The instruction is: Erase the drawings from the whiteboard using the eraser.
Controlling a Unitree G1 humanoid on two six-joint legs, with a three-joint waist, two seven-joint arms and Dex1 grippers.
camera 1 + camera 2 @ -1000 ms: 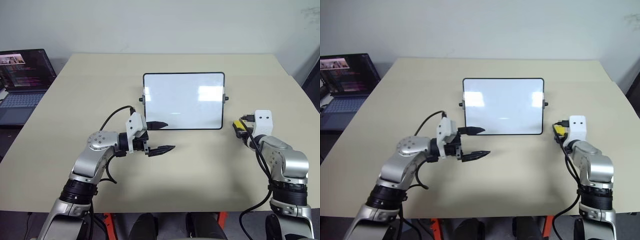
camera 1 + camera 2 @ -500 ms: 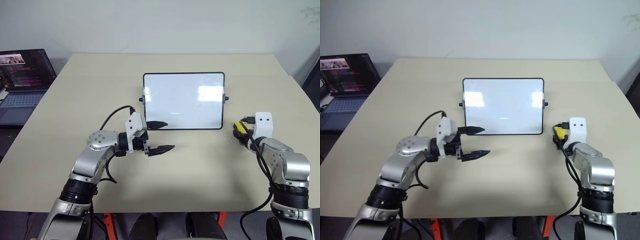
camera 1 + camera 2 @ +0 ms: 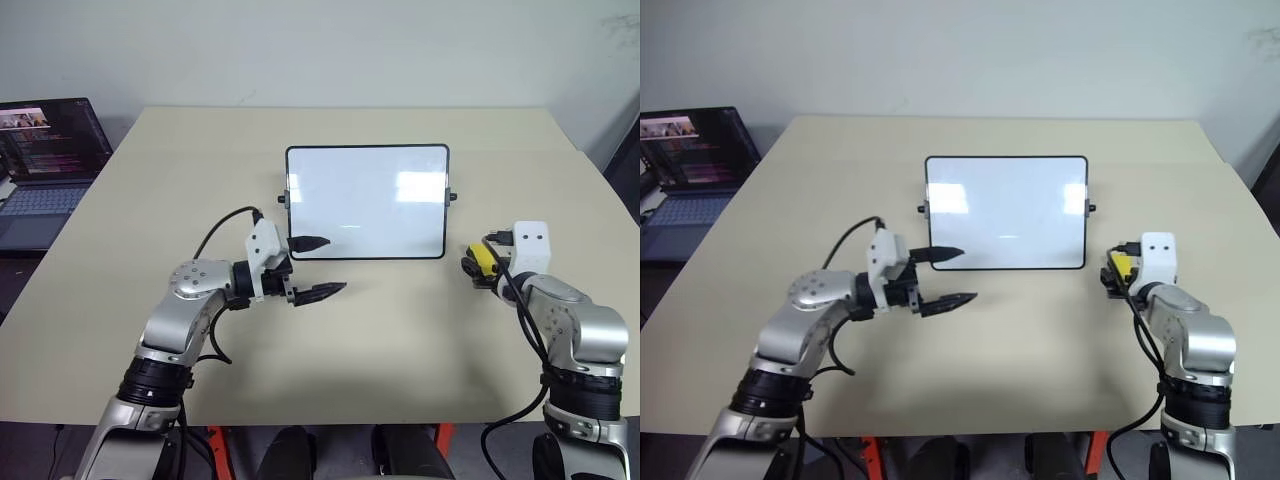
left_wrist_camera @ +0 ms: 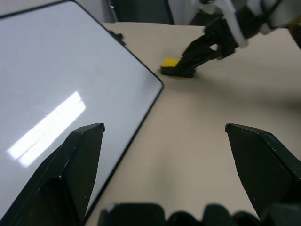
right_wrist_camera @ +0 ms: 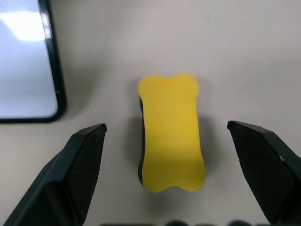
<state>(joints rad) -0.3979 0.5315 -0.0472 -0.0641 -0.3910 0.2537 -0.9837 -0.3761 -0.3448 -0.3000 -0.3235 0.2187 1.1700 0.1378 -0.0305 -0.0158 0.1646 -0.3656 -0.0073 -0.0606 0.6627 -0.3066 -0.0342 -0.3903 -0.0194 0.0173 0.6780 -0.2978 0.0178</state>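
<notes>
The whiteboard point(image 3: 367, 200) stands at the table's middle, black-framed, its face plain white with glare; the drawings are out of view. Right of its lower right corner the yellow eraser point(image 5: 170, 141) rests on the table, dark side down. My right gripper point(image 5: 165, 127) is open, one finger on either side of the eraser and clear of it. My left gripper point(image 3: 335, 264) is open and empty by the board's lower left corner, its upper finger point(image 3: 308, 242) over the board's edge. The left wrist view shows the eraser point(image 4: 170, 62) with the right gripper's dark fingers over it.
An open laptop point(image 3: 45, 160) stands off the table's far left. The beige table point(image 3: 400, 330) has bare surface in front of the board and behind it. Black cables loop from both wrists.
My right gripper has opened and let go of the eraser, which now lies on the table. My left gripper has drifted slightly back toward the left.
</notes>
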